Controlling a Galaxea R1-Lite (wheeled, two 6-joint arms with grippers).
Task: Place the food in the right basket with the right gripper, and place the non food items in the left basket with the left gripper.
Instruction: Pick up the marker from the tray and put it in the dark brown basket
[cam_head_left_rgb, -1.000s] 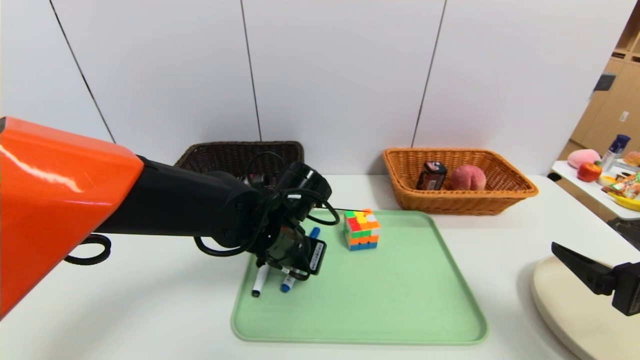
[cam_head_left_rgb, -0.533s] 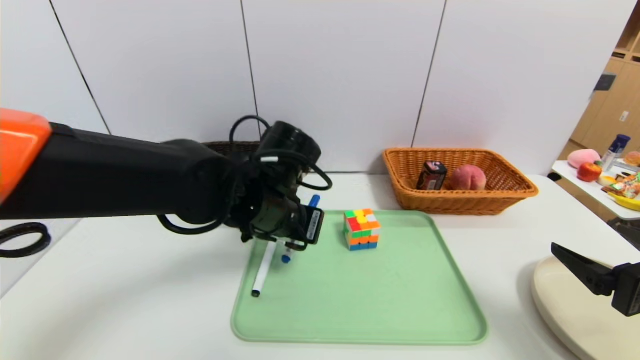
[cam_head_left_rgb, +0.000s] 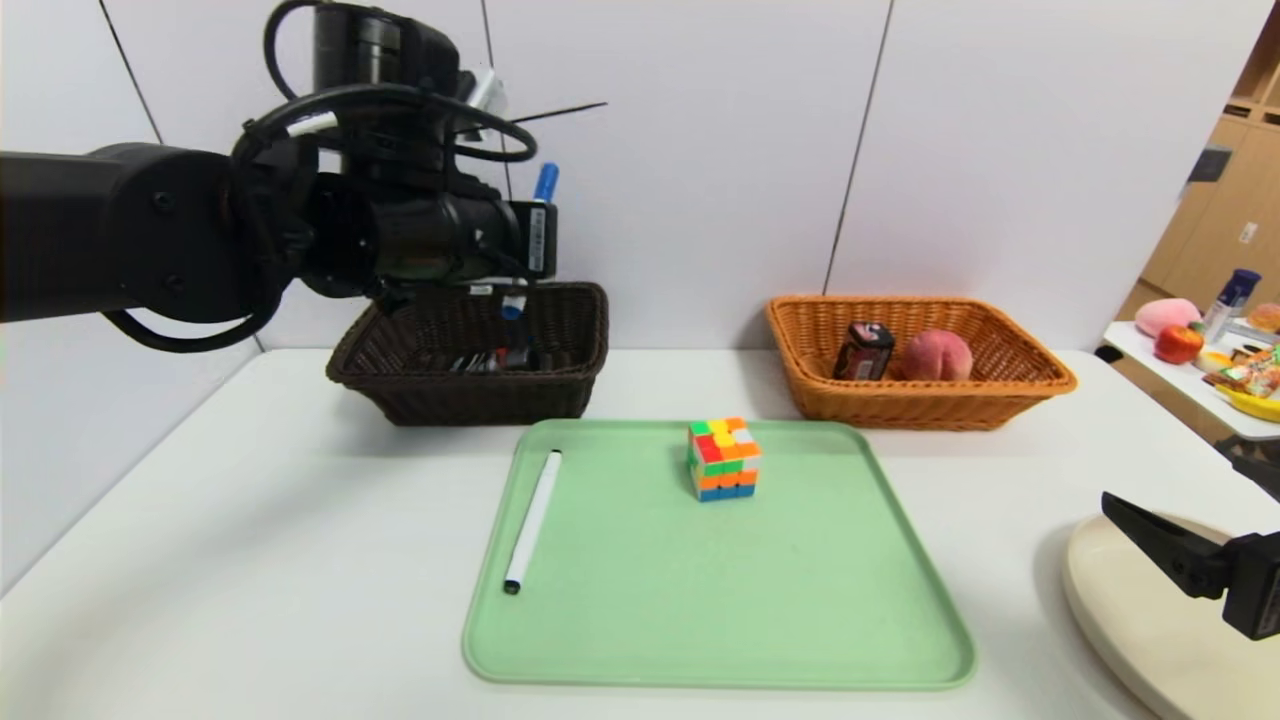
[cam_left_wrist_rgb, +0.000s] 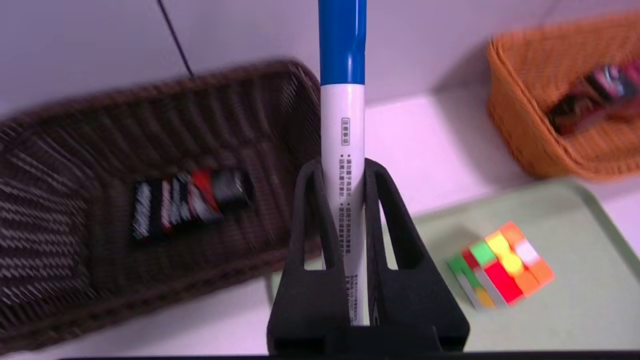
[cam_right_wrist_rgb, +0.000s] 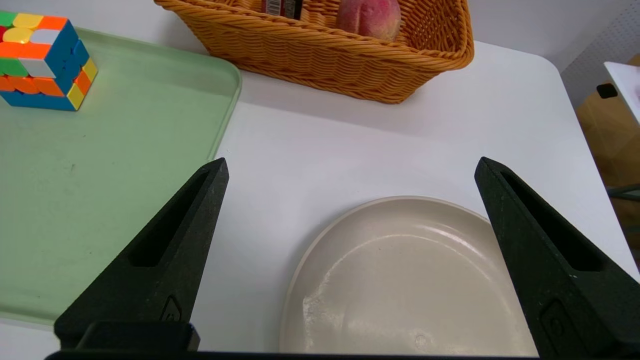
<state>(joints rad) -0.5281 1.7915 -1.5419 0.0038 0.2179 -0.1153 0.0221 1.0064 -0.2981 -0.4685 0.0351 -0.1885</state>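
Observation:
My left gripper (cam_head_left_rgb: 530, 240) (cam_left_wrist_rgb: 343, 167) is shut on the blue-capped white marker (cam_head_left_rgb: 544, 185) (cam_left_wrist_rgb: 343, 125) and holds it high above the dark brown left basket (cam_head_left_rgb: 560, 385) (cam_left_wrist_rgb: 60, 310). The black squeeze tube (cam_left_wrist_rgb: 187, 202) lies inside that basket. On the green tray (cam_head_left_rgb: 800, 600) lie the black-capped marker (cam_head_left_rgb: 532, 520) and the puzzle cube (cam_head_left_rgb: 723, 458) (cam_left_wrist_rgb: 500, 265) (cam_right_wrist_rgb: 42, 62). The orange right basket (cam_head_left_rgb: 1000, 395) (cam_right_wrist_rgb: 350, 55) holds the peach (cam_head_left_rgb: 935, 355) (cam_right_wrist_rgb: 369, 16) and the dark pink-labelled container (cam_head_left_rgb: 863, 350). My right gripper (cam_right_wrist_rgb: 350, 170) stands open over a beige plate (cam_right_wrist_rgb: 415, 280), at the table's right front.
The beige plate (cam_head_left_rgb: 1140, 620) sits at the right front edge of the white table. A side table (cam_head_left_rgb: 1200, 375) with toy foods and a bottle stands at the far right. A white panelled wall runs behind the baskets.
My left arm has lifted the blue-capped marker off the tray and swung it up and back-left, to above the dark basket. The black-capped marker stayed on the tray. The right arm has not moved.

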